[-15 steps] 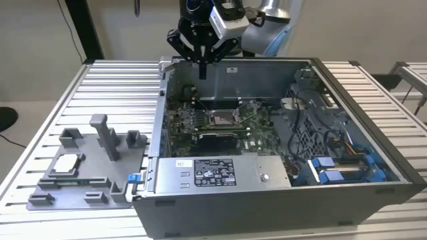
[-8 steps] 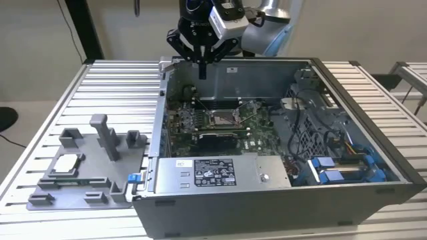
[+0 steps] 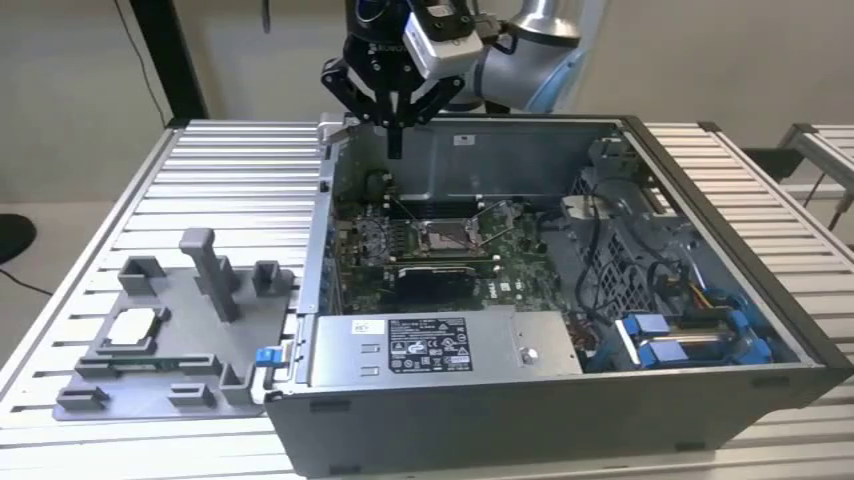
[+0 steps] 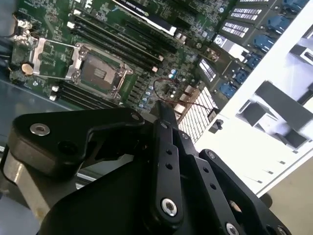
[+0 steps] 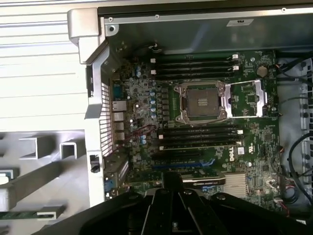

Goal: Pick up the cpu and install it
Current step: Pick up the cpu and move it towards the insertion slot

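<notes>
Cpu (image 3: 134, 325) lies on tray (image 3: 160, 395) upon slatted table (image 3: 240, 190); gripper (image 3: 395, 145) (closed, empty) above case (image 3: 534, 420).

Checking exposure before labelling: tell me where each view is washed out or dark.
Exterior view: even light, cpu top bright white. Second wrist view: gripper dark in the foreground, tray washed out. First wrist view: table glares white, motherboard evenly lit.

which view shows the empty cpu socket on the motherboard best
The first wrist view: the cpu socket is seen almost straight on, open, its cover plate swung aside. The second wrist view shows it at a slant. The exterior view shows it small, deep inside the case.
</notes>
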